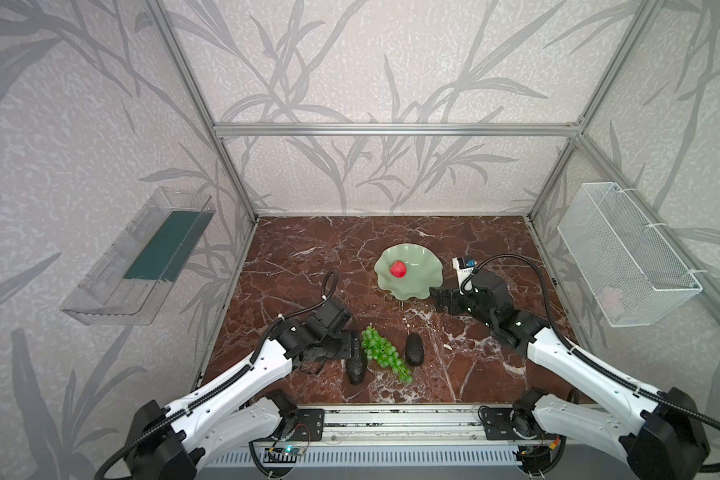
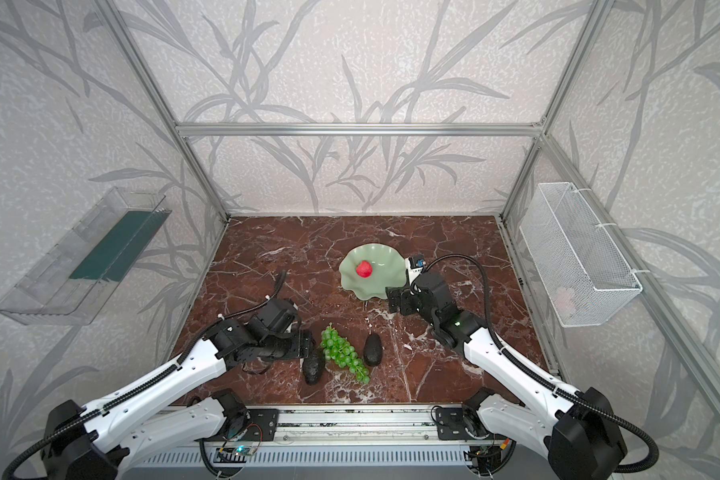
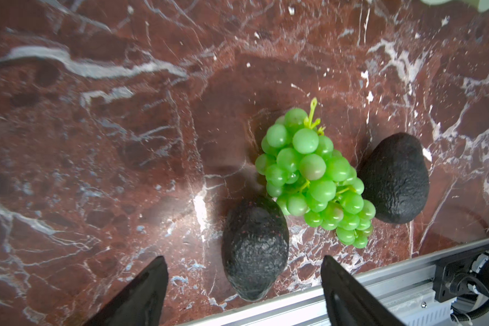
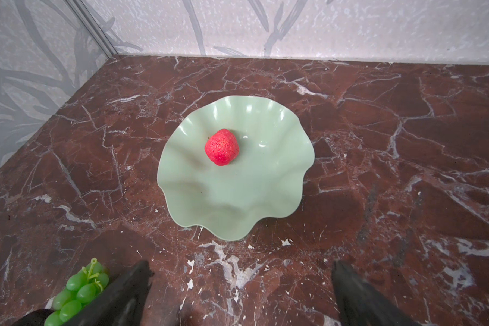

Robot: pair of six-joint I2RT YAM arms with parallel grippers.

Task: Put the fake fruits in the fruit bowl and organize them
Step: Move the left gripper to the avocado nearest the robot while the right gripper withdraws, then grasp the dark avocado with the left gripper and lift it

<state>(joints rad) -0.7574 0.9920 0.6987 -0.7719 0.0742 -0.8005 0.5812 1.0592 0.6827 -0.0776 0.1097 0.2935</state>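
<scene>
The pale green fruit bowl [image 1: 418, 286] [image 2: 377, 286] [image 4: 237, 197] stands mid-table with the red apple [image 1: 398, 269] [image 2: 363, 269] [image 4: 222, 146] inside. The green grapes [image 1: 385, 353] [image 2: 344, 353] [image 3: 314, 175] lie near the front between two dark avocados [image 1: 356, 368] [image 1: 414, 350]. My left gripper [image 1: 355, 347] [image 3: 243, 258] is open over the left avocado [image 3: 254, 245], its fingers apart from it on both sides. The second avocado [image 3: 395, 177] lies to the right of the grapes. My right gripper [image 1: 439, 299] [image 4: 242, 264] is open and empty beside the bowl's near right rim.
A clear plastic tray [image 1: 142, 262] hangs on the left wall and a white wire basket [image 1: 624, 253] on the right wall. An aluminium rail [image 1: 391, 419] runs along the table's front edge, close to the left avocado.
</scene>
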